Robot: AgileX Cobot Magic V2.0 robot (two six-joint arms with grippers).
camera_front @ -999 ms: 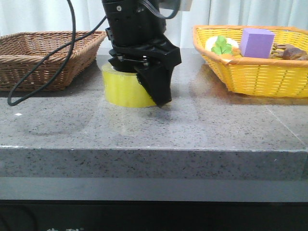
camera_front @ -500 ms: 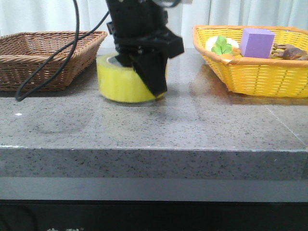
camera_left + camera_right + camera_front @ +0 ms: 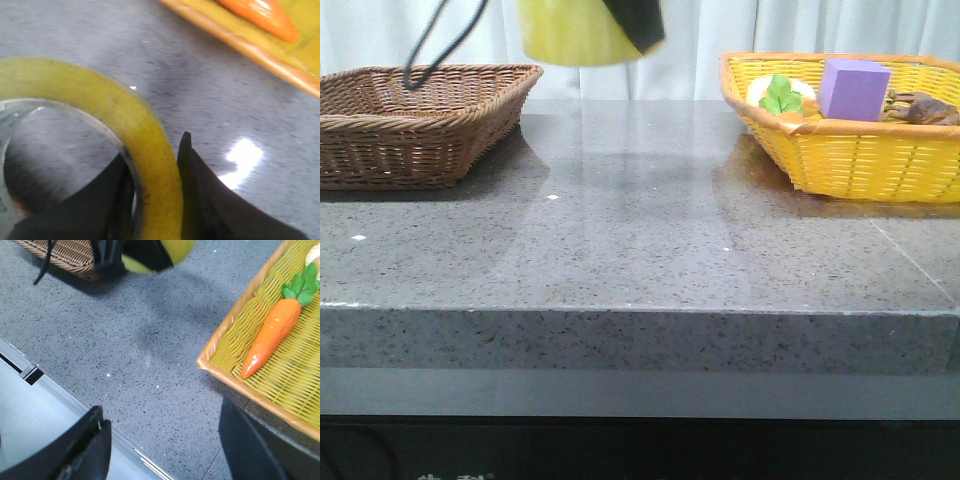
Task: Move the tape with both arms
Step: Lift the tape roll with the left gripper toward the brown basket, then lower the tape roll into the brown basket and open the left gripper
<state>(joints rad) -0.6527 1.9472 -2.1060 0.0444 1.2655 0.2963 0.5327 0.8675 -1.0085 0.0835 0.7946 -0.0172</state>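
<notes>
**Tape lifted clear of tabletop; placement in brown basket pending**

**Change of state.** One second ago the tape (image 3: pixel 578 30) rested on the tabletop (image 3: pixel 640 240) with the left tool (image 3: pixel 155 200) lowered over it. Half a second ago the roll was tilted and shifted slightly toward the brown basket (image 3: pixel 415 120). It now hangs well above the surface, at the top edge of the front view. The left wrist view shows one finger inside the ring and one outside, with the yellow wall pinched between them. The left tool is therefore clenched on the tape.

**Meaning for the task.** Pick-up appears complete. The remaining steps are judged to be the left arm's carry over the brown basket and the release there.

**Right tool.** The right tool (image 3: pixel 165 440) is spread wide, holds nothing, and sits above the tabletop beside the yellow basket (image 3: pixel 225 367). From its wrist view the tape appears in the distance, near the brown basket.

**Surroundings.**
- Yellow basket: contains a toy carrot (image 3: pixel 272 335), a purple block (image 3: pixel 853 88) and a brown object too small to identify.
- Brown basket: no contents visible.
- A black cable (image 3: pixel 440 40) hangs beside the tape, over the brown basket.

**Obstructions.** The tabletop between the two arms shows no object. The cable may snag during the carry. The grip covers only one short section of the ring, so the roll may swing.
</notes>
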